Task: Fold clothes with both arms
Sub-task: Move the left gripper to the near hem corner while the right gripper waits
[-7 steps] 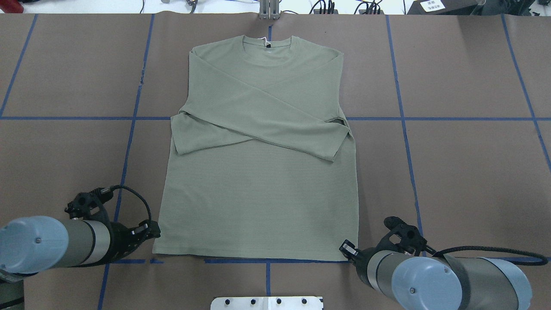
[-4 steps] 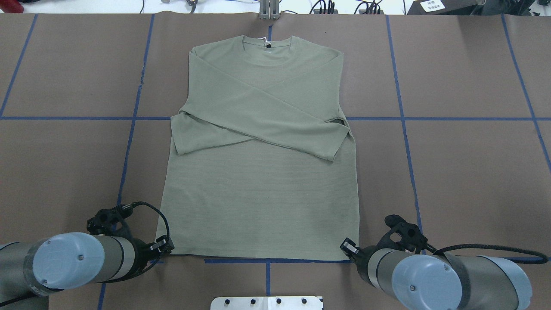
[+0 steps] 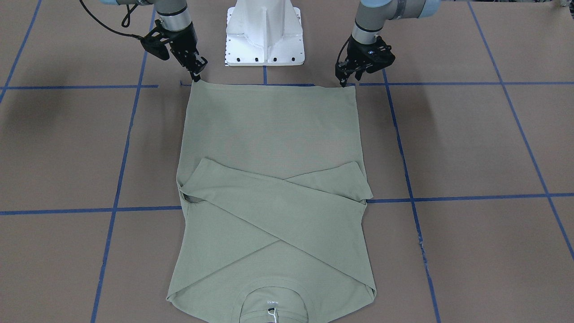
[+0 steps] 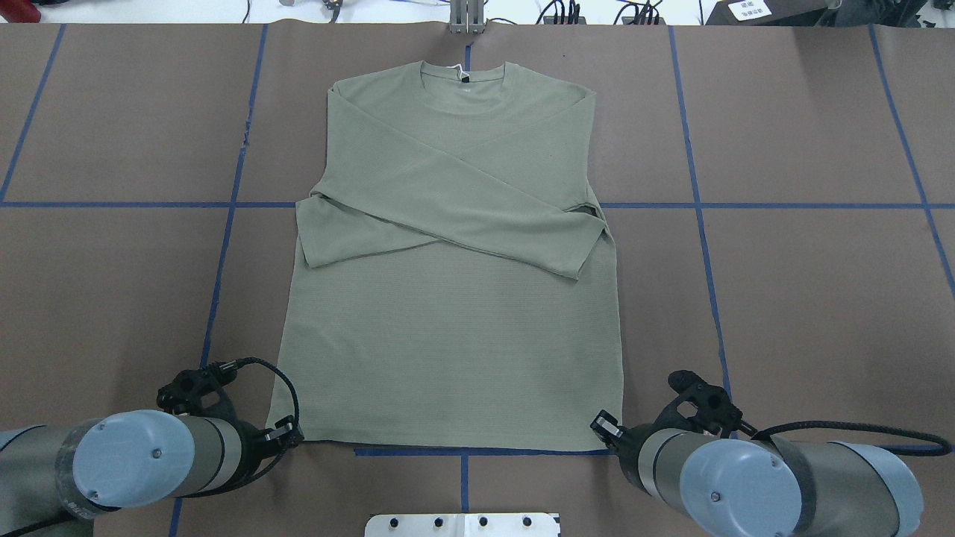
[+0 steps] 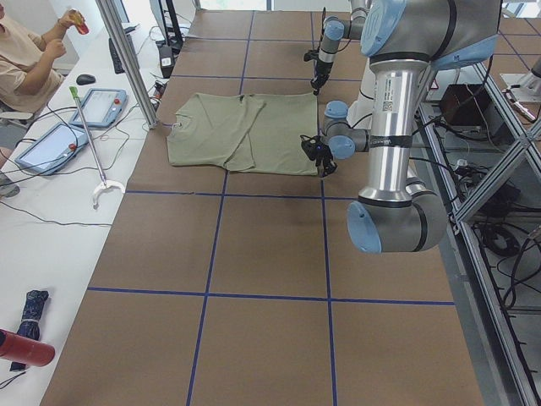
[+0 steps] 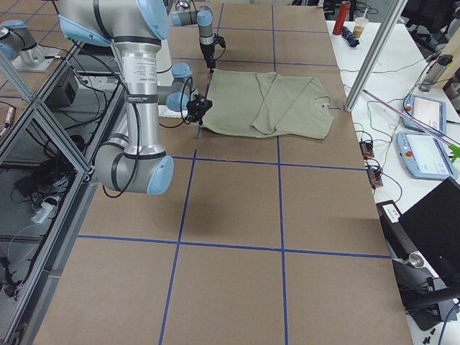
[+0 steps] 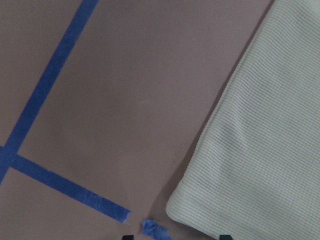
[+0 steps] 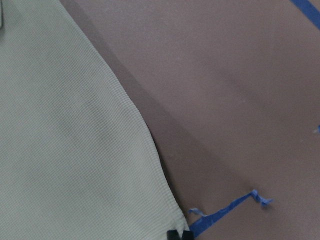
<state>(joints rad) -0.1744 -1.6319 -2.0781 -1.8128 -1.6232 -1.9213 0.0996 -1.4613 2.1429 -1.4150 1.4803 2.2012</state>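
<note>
Overhead exterior order, left to right; all places are given from the pedestal base [image 3: 264, 31].

1. left gripper [image 3: 342, 81]: I place it just off the base's left front, lowered to the counter [image 4: 112, 149] at the near left hem corner. My left wrist camera shows the two fingers apart, one on either side of that corner, with nothing pinched yet.

2. shirt [image 4: 448, 335]: sage-green knit, flat on the counter straight out from the base. Its long axis runs directly away from the base, with the hem nearest, along a blue tape line [image 4: 477, 452], and the neck farthest. Both sleeves lie crossed over the chest. The hem overhangs the base more on the left than on the right.

3. right gripper [image 3: 196, 77]: just off the base's right front, its tip touching the near right hem corner. The right wrist camera shows one dark tip at the bottom edge of the frame on that corner. I read the fingers as together on the cloth, though the pinch sits at the frame edge.

Relation that matters: the cloth lies beyond both sets of fingers, away from the base. I judge the fold must carry the hem outward toward the neck.

Writing: there is small pale print [image 3: 271, 303] inside the neckband, too small for me to read. The white neck tag [image 3: 271, 315] has no legible text.
</note>
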